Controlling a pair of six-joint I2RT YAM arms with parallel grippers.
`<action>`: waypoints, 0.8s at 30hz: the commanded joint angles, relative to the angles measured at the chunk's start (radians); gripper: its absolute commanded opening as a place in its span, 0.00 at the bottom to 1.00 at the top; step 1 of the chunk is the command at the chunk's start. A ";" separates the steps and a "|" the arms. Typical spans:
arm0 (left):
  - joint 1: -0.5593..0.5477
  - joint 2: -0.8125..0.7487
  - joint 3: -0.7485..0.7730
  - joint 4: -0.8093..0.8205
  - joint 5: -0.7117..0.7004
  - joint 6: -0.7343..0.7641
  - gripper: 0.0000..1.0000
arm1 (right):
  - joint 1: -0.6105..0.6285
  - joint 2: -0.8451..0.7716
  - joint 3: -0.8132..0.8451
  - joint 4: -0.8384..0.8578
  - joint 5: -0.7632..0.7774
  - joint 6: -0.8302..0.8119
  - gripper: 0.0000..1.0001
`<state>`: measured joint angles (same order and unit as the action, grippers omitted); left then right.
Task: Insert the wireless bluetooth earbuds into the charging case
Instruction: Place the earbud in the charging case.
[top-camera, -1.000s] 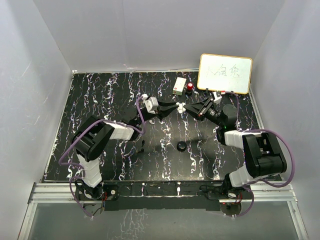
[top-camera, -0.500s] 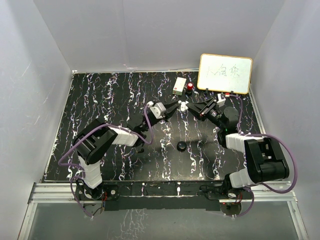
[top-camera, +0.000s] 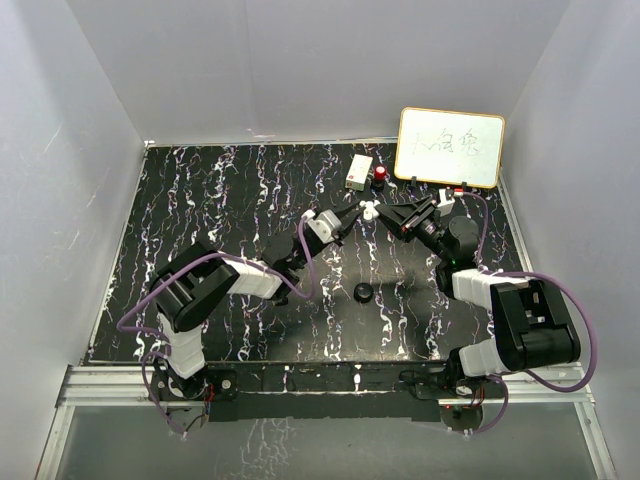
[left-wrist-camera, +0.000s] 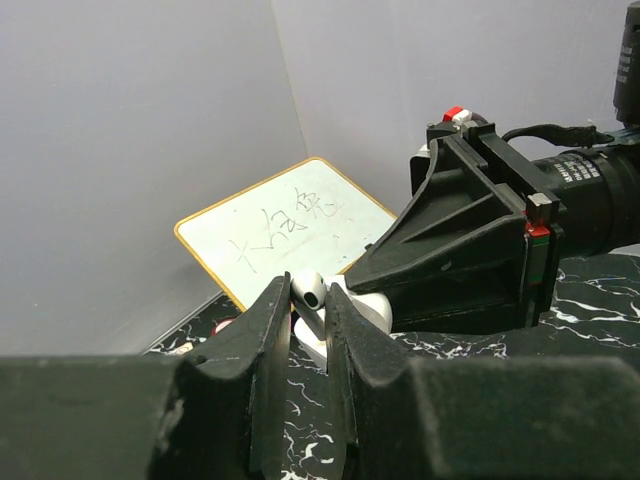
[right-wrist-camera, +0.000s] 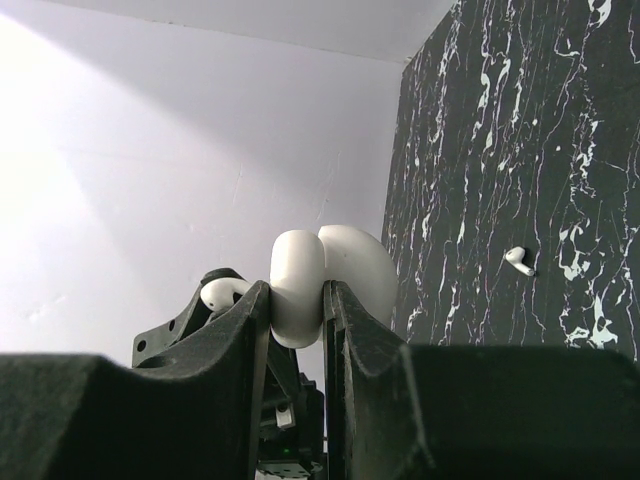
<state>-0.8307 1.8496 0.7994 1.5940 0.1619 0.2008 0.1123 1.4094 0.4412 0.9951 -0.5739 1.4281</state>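
Both arms meet in the air over the far-middle part of the marbled black table (top-camera: 200, 200).

Left arm: the left gripper (left-wrist-camera: 308, 303) is clenched on 1 white earbud (left-wrist-camera: 307, 290). The bud's rounded head pokes up between the fingertips.

Right arm: the right gripper (right-wrist-camera: 297, 300) is clamped on the white charging case (right-wrist-camera: 352, 262). 2 rounded white lobes rise above its fingers. This may be the case standing open, but I cannot tell for certain.

In the left wrist view the held earbud sits just beside the case, on its near side. Whether they touch cannot be told. In the right wrist view the same bud shows low and left of the case, at the tip of the other gripper.

The 2nd earbud (right-wrist-camera: 518, 260), also white, lies alone on the table surface, well apart from both grippers.

Other items:
- A black round puck (top-camera: 363, 292) sits on the table between the 2 arms, nearer their bases, with nothing touching it.
- A small white box (top-camera: 358, 172) stands near the far edge, with a red-topped item (top-camera: 381, 175) just beside it.
- A whiteboard (top-camera: 450, 148) with handwritten marks stands at the far right corner.
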 joint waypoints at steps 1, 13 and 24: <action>-0.012 -0.012 0.026 0.192 -0.028 0.030 0.00 | 0.004 -0.031 -0.005 0.052 0.022 0.016 0.00; -0.025 0.017 0.049 0.192 -0.042 0.035 0.00 | 0.006 -0.027 -0.006 0.070 0.023 0.026 0.00; -0.042 0.028 0.055 0.192 -0.048 0.040 0.00 | 0.006 -0.032 -0.007 0.073 0.033 0.031 0.00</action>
<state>-0.8619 1.8778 0.8257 1.5982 0.1184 0.2268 0.1123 1.4067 0.4408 0.9989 -0.5655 1.4506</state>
